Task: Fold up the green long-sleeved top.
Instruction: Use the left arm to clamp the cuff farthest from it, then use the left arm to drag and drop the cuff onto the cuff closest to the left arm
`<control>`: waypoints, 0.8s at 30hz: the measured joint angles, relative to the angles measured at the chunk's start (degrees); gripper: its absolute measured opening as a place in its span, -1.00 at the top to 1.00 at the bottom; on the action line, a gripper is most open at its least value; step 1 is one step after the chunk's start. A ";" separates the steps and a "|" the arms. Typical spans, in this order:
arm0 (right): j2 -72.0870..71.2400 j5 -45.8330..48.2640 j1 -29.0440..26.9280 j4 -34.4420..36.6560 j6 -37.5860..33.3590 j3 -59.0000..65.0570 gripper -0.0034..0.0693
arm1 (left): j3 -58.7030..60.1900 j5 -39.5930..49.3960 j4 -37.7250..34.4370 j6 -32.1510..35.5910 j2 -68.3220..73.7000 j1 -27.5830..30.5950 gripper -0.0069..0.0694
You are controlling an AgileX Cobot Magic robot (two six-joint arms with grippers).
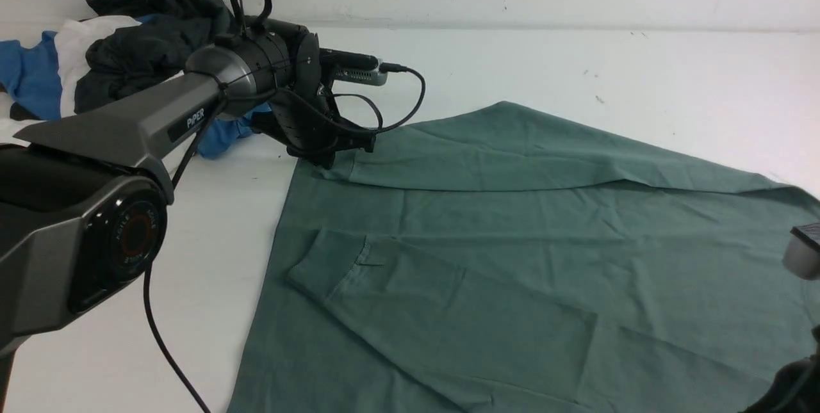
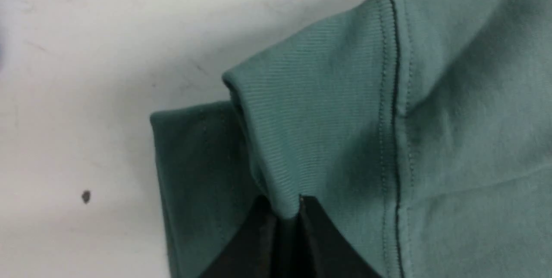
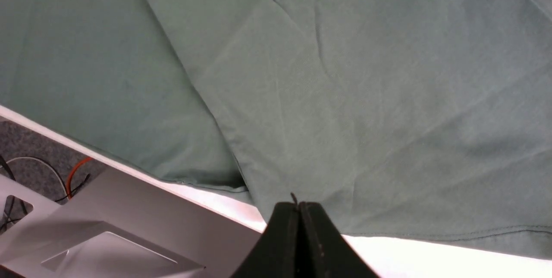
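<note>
- Item 1: green long-sleeved top [image 1: 512, 240], muted sage cotton, spread flat on the white table [image 1: 640, 67] and covering the centre and right of it in the front view. 1 long sleeve is folded across the body, its ribbed cuff [image 1: 330, 259] lying near the top's left edge. The other sleeve runs along the far side, and its cuff ends at the far-left corner of the top.
- Item 2: left gripper [image 1: 346, 147], black, reaching to that far-left corner. In the left wrist view its 2 fingers are closed on the ribbed cuff of the green long-sleeved top [image 2: 453, 118], with fabric pinched at the tip of the left gripper [image 2: 286, 209] and the cuff raised off the layer beneath.
- Item 3: right gripper [image 3: 298, 204], black, jaws pressed together with nothing seen between them. It hovers well above the near hem of the green long-sleeved top [image 3: 345, 75], by the table edge.
- Item 4: dark charcoal garment [image 1: 147, 41], crumpled, heaped at the far-left of the table behind the left arm.
- Item 5: blue garment [image 1: 29, 77], in the same heap, partly under the charcoal one.
- Item 6: black cable [image 1: 410, 99], looping from the left wrist camera.
- Item 7: grey metal frame [image 3: 129, 226], below the table edge.
</note>
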 joint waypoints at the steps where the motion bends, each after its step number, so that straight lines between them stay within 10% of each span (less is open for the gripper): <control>1: 0.00 0.00 0.00 0.00 0.00 0.00 0.93 | 0.00 0.30 0.06 0.06 -0.41 0.00 0.77; 24: 1.63 0.31 0.00 -21.30 10.22 -9.74 0.93 | 14.40 19.81 -11.57 2.92 -26.57 -0.76 0.77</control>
